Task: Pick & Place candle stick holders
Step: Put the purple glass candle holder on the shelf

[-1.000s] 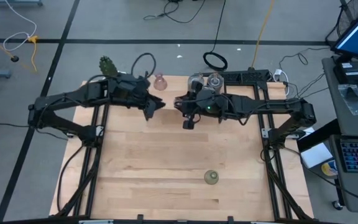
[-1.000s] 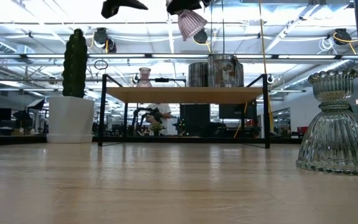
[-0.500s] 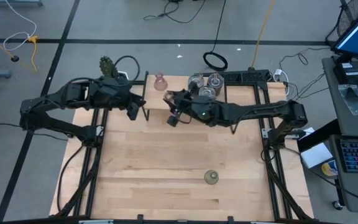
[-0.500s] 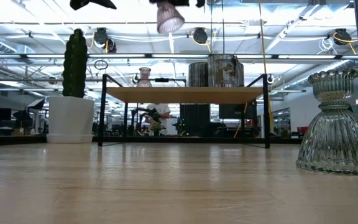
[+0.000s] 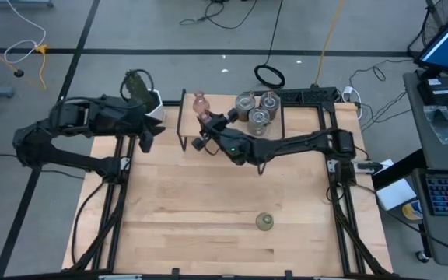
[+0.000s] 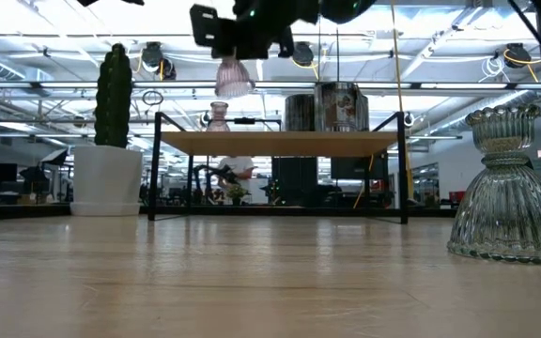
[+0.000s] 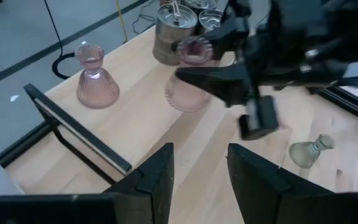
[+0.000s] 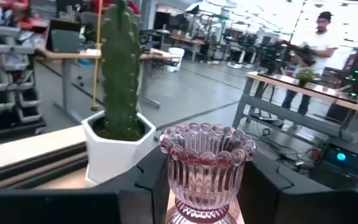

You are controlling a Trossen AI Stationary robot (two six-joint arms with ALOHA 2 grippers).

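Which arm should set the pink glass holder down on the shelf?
Right. The right gripper already holds the pink glass holder above the shelf; the left gripper is empty, farther off.

In the right wrist view, the pink glass holder [image 8: 206, 168] is cut off below its neck by the picture's edge, its base out of sight. The low view crops both arms at the top and the green glass holder [image 6: 515, 188] at the right. Seen from above, the silvery cylinders [image 5: 257, 110] crowd together.

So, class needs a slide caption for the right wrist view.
Right gripper holds a pink glass candle holder upright, facing a potted cactus.
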